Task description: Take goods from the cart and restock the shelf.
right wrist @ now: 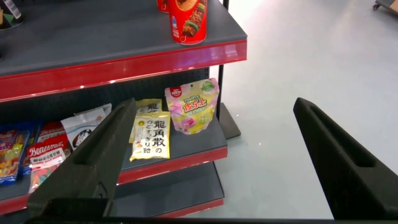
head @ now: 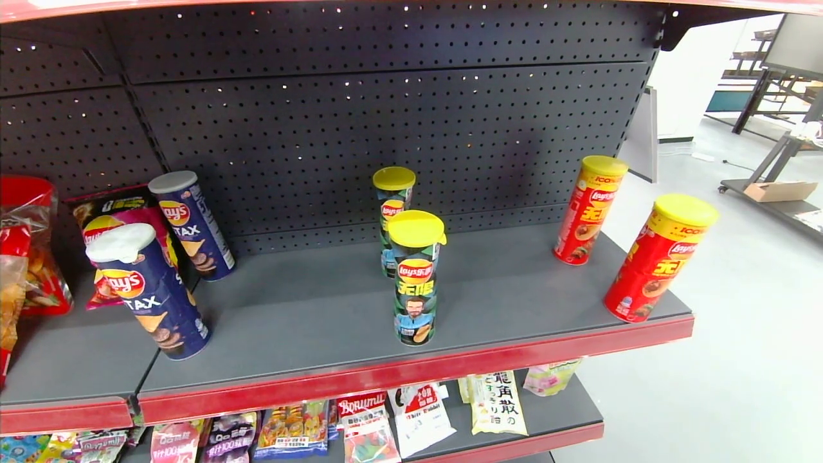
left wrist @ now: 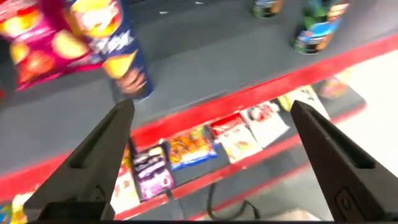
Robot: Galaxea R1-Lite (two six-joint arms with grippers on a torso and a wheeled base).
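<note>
On the grey shelf [head: 308, 308] with a red front edge stand chip cans in pairs: two dark blue ones [head: 151, 292] at the left, two green ones with yellow lids [head: 415, 280] in the middle, two red ones [head: 656, 260] at the right. My left gripper [left wrist: 211, 124] is open and holds nothing, in front of the shelf edge below a blue can [left wrist: 121, 53]. My right gripper [right wrist: 217, 124] is open and holds nothing, near the shelf's right end below a red can [right wrist: 186, 22].
Snack bags [head: 38, 257] crowd the shelf's far left. The lower shelf [head: 553, 405] holds several snack packets [right wrist: 149, 137]. Open floor [head: 739, 360] lies to the right, with a low cart and a cardboard box [head: 781, 191] farther off.
</note>
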